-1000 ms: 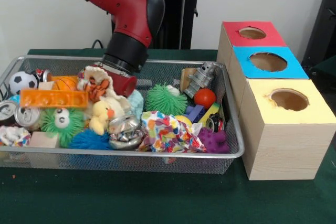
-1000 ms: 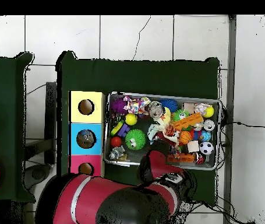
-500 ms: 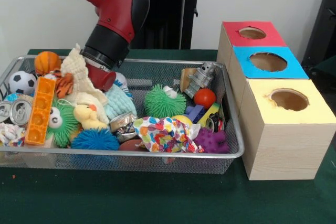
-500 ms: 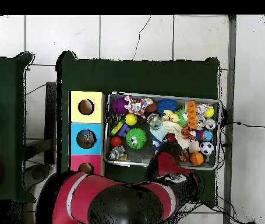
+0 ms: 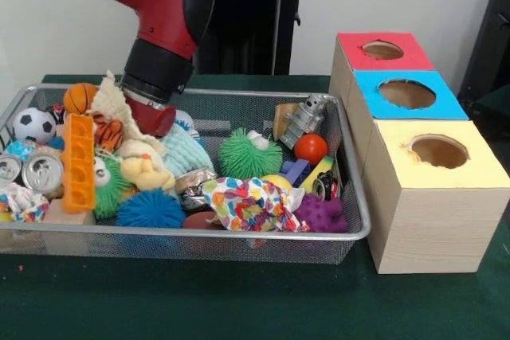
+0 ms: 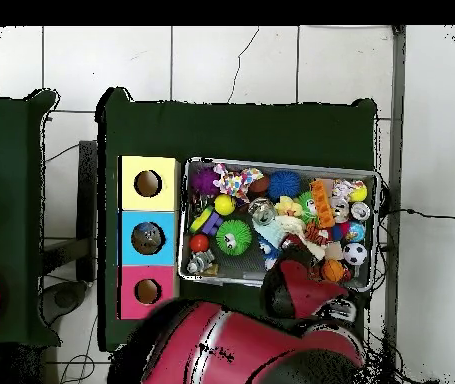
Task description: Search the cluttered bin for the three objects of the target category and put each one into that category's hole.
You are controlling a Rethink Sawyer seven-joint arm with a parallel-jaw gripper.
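Note:
The cluttered bin, a silver wire mesh basket [image 5: 239, 233], stands on the green table and is full of toys; it also shows in the overhead view [image 6: 271, 164]. My gripper [image 5: 148, 128] is down in the bin's left back part, buried among a cream plush [image 5: 114, 103], a tiger plush [image 5: 109, 133] and a light blue knit toy [image 5: 183, 153]. Whether it holds anything is hidden. Three wooden boxes with round holes stand to the right: red top [image 5: 382, 51], blue top [image 5: 407, 93], yellow top [image 5: 438, 151].
In the bin lie a green spiky ball [image 5: 249, 154], red ball [image 5: 311, 148], grey robot toy [image 5: 305, 119], purple spiky toy [image 5: 321, 214], colourful cloth [image 5: 251, 202], blue spiky ball [image 5: 150, 209], orange block [image 5: 79, 162], soccer ball [image 5: 34, 125], basketball [image 5: 80, 98] and cans [image 5: 41, 173].
In the front view the arm has swept left through the bin. The orange block turned from lying sideways to lying front to back, and the plush toys and basketball were pushed left.

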